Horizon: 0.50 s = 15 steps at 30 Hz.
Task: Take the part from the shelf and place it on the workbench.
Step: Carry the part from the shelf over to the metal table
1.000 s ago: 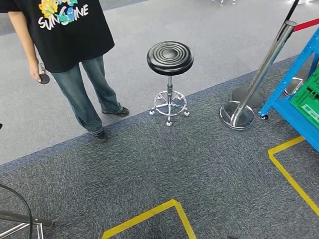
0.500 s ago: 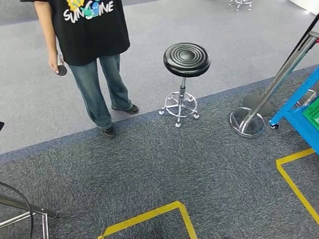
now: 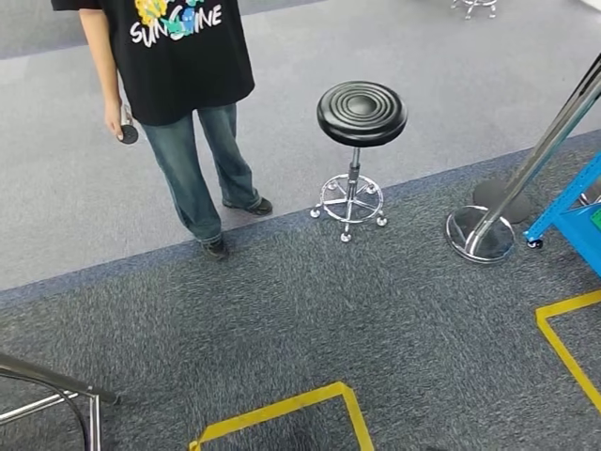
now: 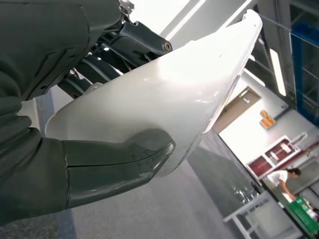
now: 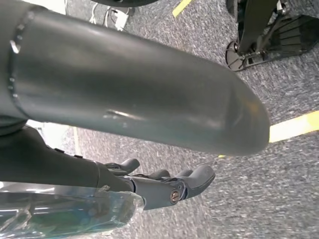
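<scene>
The part (image 4: pixel 169 94) is a long, glossy white curved panel. My left hand (image 4: pixel 45 149) grips it, the thick grey thumb (image 4: pixel 116 162) pressed on one face and the dark fingers (image 4: pixel 124 45) on the other. My right hand (image 5: pixel 112 99) hangs above grey carpet. Its thumb stands apart from its fingers (image 5: pixel 169 184), and only floor shows in the gap. A glossy, clear-wrapped surface (image 5: pixel 64 214) lies beside those fingers. The blue shelf (image 3: pixel 570 221) is at the right edge of the head view.
A person (image 3: pixel 192 94) in a black T-shirt and jeans stands ahead on the left, holding a small dark disc (image 3: pixel 128 134). A black round stool (image 3: pixel 362 115) stands mid-floor, a chrome post base (image 3: pixel 480 235) beside the shelf. Yellow floor tape (image 3: pixel 284 409) and a metal frame (image 3: pixel 50 385) lie near.
The whole picture has slid to the right, so the camera has turned left. The blue shelf and its green crate have nearly left the right edge.
</scene>
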Motion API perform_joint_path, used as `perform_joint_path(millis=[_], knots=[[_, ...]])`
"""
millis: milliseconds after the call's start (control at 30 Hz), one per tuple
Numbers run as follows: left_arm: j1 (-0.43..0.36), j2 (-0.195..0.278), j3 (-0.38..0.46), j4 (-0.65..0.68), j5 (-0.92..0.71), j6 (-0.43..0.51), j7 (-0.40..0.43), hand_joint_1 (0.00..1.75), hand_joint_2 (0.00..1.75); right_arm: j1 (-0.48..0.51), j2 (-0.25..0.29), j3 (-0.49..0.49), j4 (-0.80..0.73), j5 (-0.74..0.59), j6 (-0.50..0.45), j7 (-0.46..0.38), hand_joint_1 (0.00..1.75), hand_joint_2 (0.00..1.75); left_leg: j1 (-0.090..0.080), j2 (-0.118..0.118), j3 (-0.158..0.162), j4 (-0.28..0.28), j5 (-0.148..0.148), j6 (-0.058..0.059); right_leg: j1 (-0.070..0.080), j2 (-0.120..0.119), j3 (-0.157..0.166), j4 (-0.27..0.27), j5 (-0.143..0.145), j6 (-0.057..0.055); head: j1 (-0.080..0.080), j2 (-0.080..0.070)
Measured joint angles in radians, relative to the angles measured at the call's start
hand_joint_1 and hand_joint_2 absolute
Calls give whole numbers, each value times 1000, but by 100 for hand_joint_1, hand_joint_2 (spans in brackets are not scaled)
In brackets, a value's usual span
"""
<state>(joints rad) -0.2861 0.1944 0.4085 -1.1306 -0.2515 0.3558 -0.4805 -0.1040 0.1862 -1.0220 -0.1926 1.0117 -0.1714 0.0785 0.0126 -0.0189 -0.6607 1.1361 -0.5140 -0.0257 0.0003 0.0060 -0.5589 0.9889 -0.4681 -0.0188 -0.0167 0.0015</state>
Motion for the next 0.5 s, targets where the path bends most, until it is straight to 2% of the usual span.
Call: perform_joint_path(millis=[33,67,100,133,200,267,300,400,433,500], knots=[[2,-2,5,0,1,-1,-2,175,175,0,0,0,0,1,0,0,0,0,1,4,-32,68,-30,-4,1,-4,0,0,-1,-2,-1,0],[6,-5,10,0,1,-2,-3,175,175,0,0,0,0,2,0,0,0,0,2,6,-57,121,-47,-7,2,-9,0,1,-1,-2,0,0],[10,-6,13,0,1,-3,-4,175,175,1,0,0,0,3,0,0,0,0,3,7,-68,142,-46,-8,2,-13,0,1,-2,-2,-1,0],[12,-7,16,0,1,-3,-5,175,175,1,0,0,0,4,0,0,0,0,4,9,-58,125,-27,-8,3,-17,1,1,-2,-2,-1,0],[13,-7,21,0,1,-3,-6,175,175,1,0,0,0,4,0,1,0,0,4,21,7,2,38,-4,4,-24,4,2,-5,1,-1,0],[10,-7,25,0,0,-3,-7,175,175,0,0,0,0,4,0,1,0,0,-1,35,65,-108,68,4,9,-30,4,5,-8,9,0,0],[10,-7,27,0,0,-2,-8,175,175,0,0,0,0,4,0,1,0,0,-4,38,75,-129,68,9,11,-32,3,6,-9,13,0,0],[11,-7,31,0,-5,0,-8,175,175,0,0,0,0,6,0,1,0,0,-5,29,75,-138,70,29,9,-36,-2,12,-18,29,1,0],[10,-7,32,0,-7,1,-8,175,175,0,0,0,0,7,0,1,0,0,-4,27,76,-140,72,35,8,-31,-11,32,-33,34,3,0],[8,-7,32,0,-14,4,-8,175,175,0,0,0,0,9,1,0,0,0,-2,22,76,-143,74,45,6,-16,-62,138,-92,41,6,0]])
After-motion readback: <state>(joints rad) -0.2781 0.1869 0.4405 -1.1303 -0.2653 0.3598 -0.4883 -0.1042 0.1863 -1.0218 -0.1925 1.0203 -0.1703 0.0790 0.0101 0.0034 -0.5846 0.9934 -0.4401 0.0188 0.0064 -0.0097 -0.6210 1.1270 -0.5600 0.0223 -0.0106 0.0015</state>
